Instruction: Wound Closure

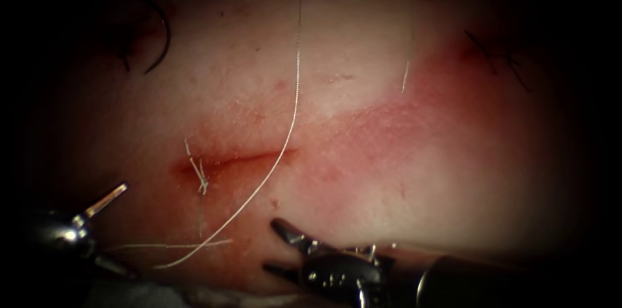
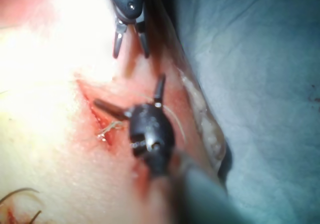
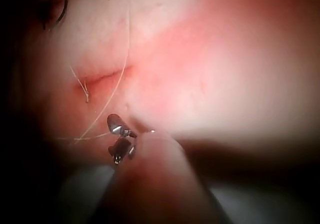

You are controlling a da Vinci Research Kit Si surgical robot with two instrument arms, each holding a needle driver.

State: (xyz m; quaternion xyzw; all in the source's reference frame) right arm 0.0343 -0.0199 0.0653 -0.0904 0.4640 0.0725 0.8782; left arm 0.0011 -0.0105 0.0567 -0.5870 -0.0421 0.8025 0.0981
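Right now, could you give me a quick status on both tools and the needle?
Left tool open, right tool open, both empty. Needle lying free on tissue, upper left of cut. Thread crosses cut.

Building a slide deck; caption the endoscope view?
Both end effectors, left and right, open and empty; needle lying upper left.

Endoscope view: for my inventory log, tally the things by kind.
Tools, open and empty: 2, left tool, right tool
Cut: 1
Needle, lying on tissue left of the cut: 1
Long thread: 1
Total: 5
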